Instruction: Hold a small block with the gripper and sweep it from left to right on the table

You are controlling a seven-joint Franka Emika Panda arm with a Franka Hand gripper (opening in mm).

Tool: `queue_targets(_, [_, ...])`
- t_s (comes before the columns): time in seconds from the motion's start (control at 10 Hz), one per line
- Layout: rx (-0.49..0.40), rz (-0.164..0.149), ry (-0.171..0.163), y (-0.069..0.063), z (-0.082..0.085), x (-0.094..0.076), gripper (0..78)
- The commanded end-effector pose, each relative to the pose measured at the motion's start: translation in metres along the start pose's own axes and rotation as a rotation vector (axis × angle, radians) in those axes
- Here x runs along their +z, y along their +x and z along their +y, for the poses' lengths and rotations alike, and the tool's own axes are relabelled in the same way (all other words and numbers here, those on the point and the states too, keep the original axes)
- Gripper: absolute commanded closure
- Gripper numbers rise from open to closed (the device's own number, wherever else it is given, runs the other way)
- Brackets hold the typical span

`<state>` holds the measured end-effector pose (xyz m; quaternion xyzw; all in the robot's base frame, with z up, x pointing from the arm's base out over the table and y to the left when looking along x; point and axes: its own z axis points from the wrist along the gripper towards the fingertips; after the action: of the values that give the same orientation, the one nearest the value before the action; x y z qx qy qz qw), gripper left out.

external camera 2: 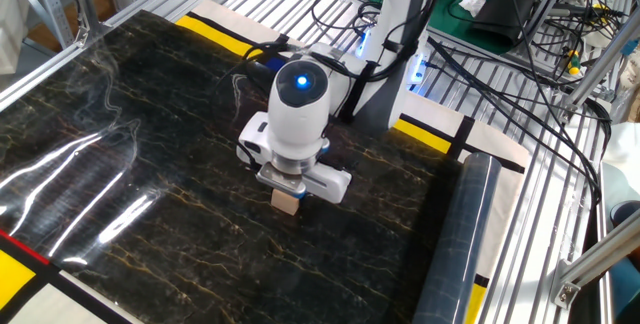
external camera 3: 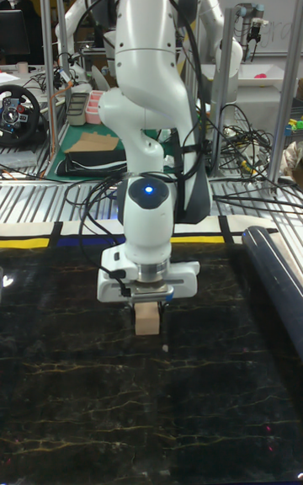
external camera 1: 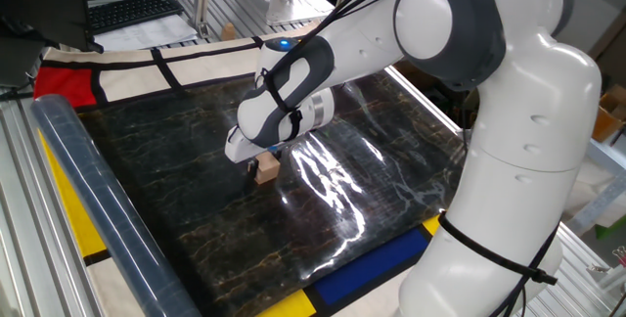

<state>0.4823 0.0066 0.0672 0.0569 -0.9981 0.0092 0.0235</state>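
Arm: white Franka arm (external camera 1: 489,112) reaches down over the table (external camera 2: 120,214), wrist pointing straight down; blue light lit on the wrist top.
Gripper: gripper (external camera 3: 147,303) clamped on the small block (external camera 3: 147,317); dark fingers pinch its upper part from both sides.
Block: tan cube, upright, its bottom face at or just above the black marbled sheet; contact cannot be told.
Block position: on the sheet's inner area, nearer the edge with the rolled dark sheet (external camera 2: 450,254) than the opposite edge.
Border: yellow, blue and red panels edge the sheet.
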Motion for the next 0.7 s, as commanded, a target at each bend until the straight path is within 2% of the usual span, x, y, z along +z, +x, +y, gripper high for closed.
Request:
queue_targets(0.1, [0.047,0.029,-0.029,0.025,0.056,0.02,76.4])
queue_targets(0.5, [0.065,0.036,-0.042,0.032,0.069,0.021,76.4])
queue_targets(0.7, [0.078,0.043,-0.062,0.033,0.072,0.017,76.4])
